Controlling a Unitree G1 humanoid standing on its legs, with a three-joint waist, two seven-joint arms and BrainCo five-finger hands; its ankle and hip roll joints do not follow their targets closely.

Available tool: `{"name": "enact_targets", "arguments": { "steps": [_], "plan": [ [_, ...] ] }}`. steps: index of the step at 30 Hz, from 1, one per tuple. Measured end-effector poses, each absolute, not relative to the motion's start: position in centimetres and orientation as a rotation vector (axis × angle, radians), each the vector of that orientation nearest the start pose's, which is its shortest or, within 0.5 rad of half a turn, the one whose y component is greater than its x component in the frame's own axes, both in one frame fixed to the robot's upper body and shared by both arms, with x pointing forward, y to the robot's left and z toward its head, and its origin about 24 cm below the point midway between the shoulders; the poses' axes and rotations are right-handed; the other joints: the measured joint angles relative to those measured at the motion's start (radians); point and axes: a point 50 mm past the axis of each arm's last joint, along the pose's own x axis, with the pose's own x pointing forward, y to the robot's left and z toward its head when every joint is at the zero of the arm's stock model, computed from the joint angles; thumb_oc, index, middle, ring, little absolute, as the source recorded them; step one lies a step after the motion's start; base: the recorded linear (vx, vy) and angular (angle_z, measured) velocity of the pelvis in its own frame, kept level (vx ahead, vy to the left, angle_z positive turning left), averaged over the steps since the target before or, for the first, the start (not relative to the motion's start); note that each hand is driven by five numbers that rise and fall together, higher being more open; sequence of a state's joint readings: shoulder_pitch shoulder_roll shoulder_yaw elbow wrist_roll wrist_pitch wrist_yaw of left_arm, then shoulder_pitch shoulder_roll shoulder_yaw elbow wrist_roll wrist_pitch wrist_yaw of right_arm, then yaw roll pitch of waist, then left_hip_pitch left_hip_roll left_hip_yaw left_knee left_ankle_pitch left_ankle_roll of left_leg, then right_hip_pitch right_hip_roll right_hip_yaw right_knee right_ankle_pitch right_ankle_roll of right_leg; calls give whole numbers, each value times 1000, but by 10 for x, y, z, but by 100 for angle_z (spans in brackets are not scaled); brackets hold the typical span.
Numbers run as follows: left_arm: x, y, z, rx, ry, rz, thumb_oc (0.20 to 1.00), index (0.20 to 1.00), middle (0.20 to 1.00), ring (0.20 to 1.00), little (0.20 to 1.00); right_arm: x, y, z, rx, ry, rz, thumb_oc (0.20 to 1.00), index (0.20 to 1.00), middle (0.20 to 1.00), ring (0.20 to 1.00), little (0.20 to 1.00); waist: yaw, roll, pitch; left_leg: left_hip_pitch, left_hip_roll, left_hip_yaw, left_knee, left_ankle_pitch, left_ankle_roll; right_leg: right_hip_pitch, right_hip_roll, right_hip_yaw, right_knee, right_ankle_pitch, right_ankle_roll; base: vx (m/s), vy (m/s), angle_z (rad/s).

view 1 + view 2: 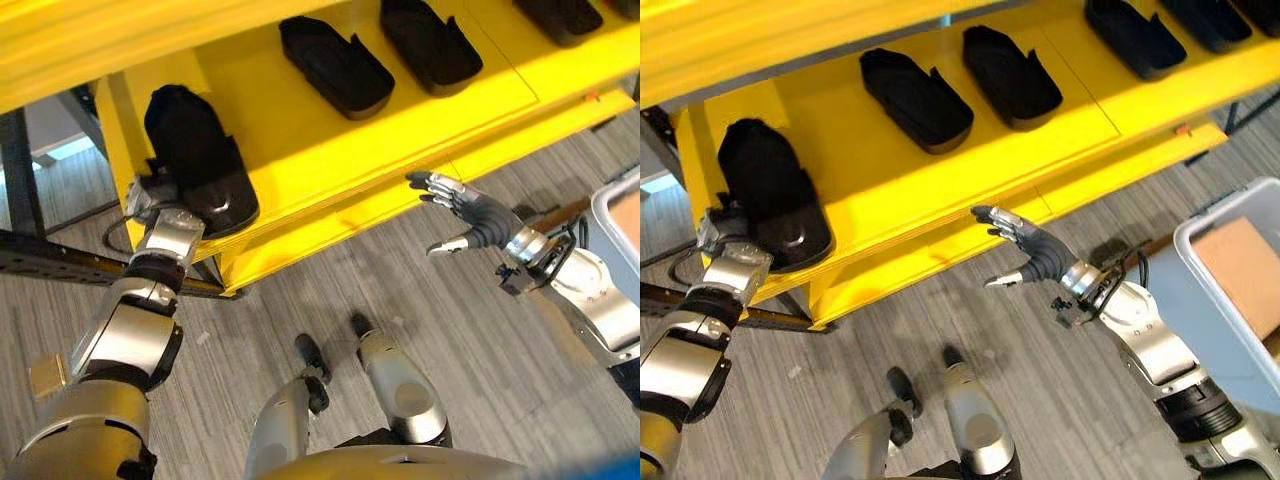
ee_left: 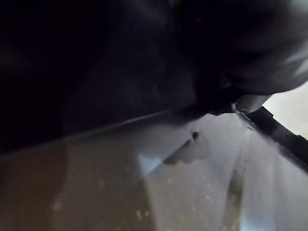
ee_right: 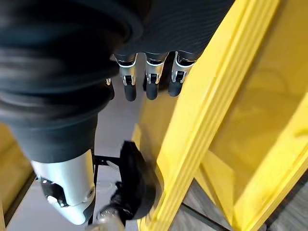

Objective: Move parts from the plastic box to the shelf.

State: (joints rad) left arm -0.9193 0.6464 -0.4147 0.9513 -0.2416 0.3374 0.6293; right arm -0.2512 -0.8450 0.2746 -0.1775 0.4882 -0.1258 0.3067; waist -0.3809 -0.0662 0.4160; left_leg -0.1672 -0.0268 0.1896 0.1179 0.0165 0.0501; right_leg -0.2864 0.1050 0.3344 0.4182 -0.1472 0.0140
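Part (image 1: 195, 160) is held above the shelf (image 1: 330, 170) edge, looking rigid, light, smooth; best gripped across its narrow sides. Left hand (image 1: 150, 192) is hiding behind it, fingers unreadable. Right hand (image 1: 1025, 250) is hovering, fingers released.

Black parts (image 1: 335, 68) on a yellow shelf (image 1: 300, 160), grey wood-grain floor (image 1: 300, 290)

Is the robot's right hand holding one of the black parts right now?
No, the right hand hangs open and empty in front of the yellow shelf's edge, its fingers spread and apart from every black part.
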Motion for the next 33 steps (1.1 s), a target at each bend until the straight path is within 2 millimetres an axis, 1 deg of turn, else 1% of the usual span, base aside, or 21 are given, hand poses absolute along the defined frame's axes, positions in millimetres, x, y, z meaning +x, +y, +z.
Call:
{"name": "enact_targets", "arguments": {
  "steps": [2,3,5,6,7,9,15,18,20,22,23,24,25,26,27,28,29,30,31,32,33],
  "plan": [
    [376,291,148,672,200,745,200,200,200,200,200,268,-183,157,-399,-292,663,1000,1000,1000,1000,1000,-4,32,3,-5,1,-36,-7,19,-41,7,-1,-54,-24,29,-26,101,-188,48],
    [377,288,148,670,194,735,200,200,200,200,200,267,-186,155,-396,-284,653,1000,1000,1000,1000,1000,-5,33,2,3,-2,-41,9,3,-63,17,-2,-67,-32,29,-26,95,-205,37],
    [378,287,151,670,177,726,200,200,200,200,200,266,-188,155,-396,-290,647,1000,1000,1000,1000,1000,-2,34,2,10,3,-63,17,-3,-63,23,6,-88,-36,30,-27,102,-152,20],
    [378,286,152,682,169,723,200,200,200,200,200,266,-188,156,-398,-292,647,1000,1000,1000,1000,1000,-4,34,2,7,8,-63,24,-13,-77,24,9,-96,-38,30,-28,128,-157,17],
    [378,286,151,689,168,722,200,200,200,200,200,266,-188,156,-398,-292,647,1000,1000,1000,1000,1000,-4,34,2,8,10,-64,28,-22,-80,24,11,-101,-39,27,-30,117,-130,11],
    [378,286,151,691,169,723,200,200,200,200,200,266,-188,156,-398,-292,649,1000,1000,1000,1000,1000,-3,33,2,9,12,-64,40,-36,-72,24,16,-105,-36,24,-36,106,-108,0],
    [378,286,150,691,173,723,200,200,200,200,200,265,-189,155,-397,-294,649,1000,1000,1000,1000,1000,-8,34,2,10,11,-63,40,-29,-60,26,14,-107,-30,22,-39,84,-142,1],
    [375,294,143,702,215,746,200,200,200,200,200,264,-190,154,-394,-290,642,1000,1000,1000,1000,1000,-15,36,2,14,12,-63,47,-31,-60,25,10,-111,-8,6,-47,170,-150,8],
    [369,300,129,708,263,755,200,200,200,200,200,262,-192,150,-390,-275,637,1000,1000,1000,1000,1000,-17,38,2,13,8,-63,101,-64,-52,22,7,-114,52,-33,-64,187,-195,6],
    [365,300,119,712,287,747,200,200,200,200,200,256,-197,141,-380,-245,623,1000,1000,1000,1000,1000,-16,40,1,6,6,-65,156,-108,-60,9,7,-117,124,-78,-82,166,-164,7],
    [363,296,110,705,299,729,200,200,200,200,200,251,-201,143,-396,-252,609,1000,1000,1000,1000,1000,-20,61,-10,-2,6,-61,164,-117,-65,-5,8,-120,147,-92,-92,109,-137,10],
    [362,291,102,693,315,713,200,200,200,200,200,249,-202,146,-407,-267,604,1000,1000,1000,1000,1000,-30,82,-18,-16,10,-61,183,-107,-75,-13,7,-129,152,-93,-102,49,-102,22],
    [362,288,100,687,308,702,200,200,200,200,200,248,-202,146,-417,-270,609,1000,1000,1000,1000,1000,-45,80,-19,-57,11,-65,260,-94,-101,-19,0,-141,170,-97,-115,68,-17,26],
    [363,286,102,684,291,694,200,200,200,200,200,248,-203,148,-427,-273,611,1000,1000,1000,1000,1000,-51,78,-17,-113,26,-65,379,-113,-118,-28,-10,-159,176,-94,-121,87,127,21],
    [363,286,102,684,289,692,200,200,200,200,200,246,-204,147,-426,-270,614,1000,1000,1000,1000,1000,-55,78,-18,-142,63,-59,469,-123,-130,-32,-9,-163,182,-92,-121,138,231,16],
    [363,286,103,686,288,693,200,200,200,200,200,244,-205,146,-427,-266,616,1000,1000,1000,1000,1000,-56,79,-18,-128,98,-61,447,-124,-140,-29,-8,-169,186,-93,-119,149,255,18],
    [363,287,103,686,289,694,200,200,200,200,200,241,-207,144,-433,-259,615,1000,1000,1000,1000,1000,-60,79,-18,-82,135,-78,326,-112,-160,-26,-3,-162,189,-99,-108,185,321,21],
    [363,289,104,682,289,699,200,200,200,200,200,241,-208,143,-442,-255,616,1000,1000,1000,1000,1000,-63,79,-18,-39,151,-113,190,-89,-193,-21,0,-152,181,-99,-109,191,301,10],
    [363,290,105,682,293,706,200,200,200,200,200,242,-207,144,-459,-258,619,1000,1000,1000,1000,1000,-58,79,-18,-10,167,-149,61,-66,-206,-16,-1,-145,170,-89,-115,205,296,-2],
    [363,293,103,687,304,714,200,200,200,200,200,243,-208,146,-466,-265,620,1000,1000,1000,1000,1000,-53,79,-18,0,187,-165,-22,-45,-203,1,0,-128,141,-80,-104,222,237,-12],
    [362,296,101,689,314,721,200,200,200,200,200,244,-208,149,-469,-274,617,1000,1000,1000,1000,1000,-47,79,-18,5,197,-167,-71,-33,-203,16,-1,-123,117,-69,-92,215,216,-20]
  ]
}}
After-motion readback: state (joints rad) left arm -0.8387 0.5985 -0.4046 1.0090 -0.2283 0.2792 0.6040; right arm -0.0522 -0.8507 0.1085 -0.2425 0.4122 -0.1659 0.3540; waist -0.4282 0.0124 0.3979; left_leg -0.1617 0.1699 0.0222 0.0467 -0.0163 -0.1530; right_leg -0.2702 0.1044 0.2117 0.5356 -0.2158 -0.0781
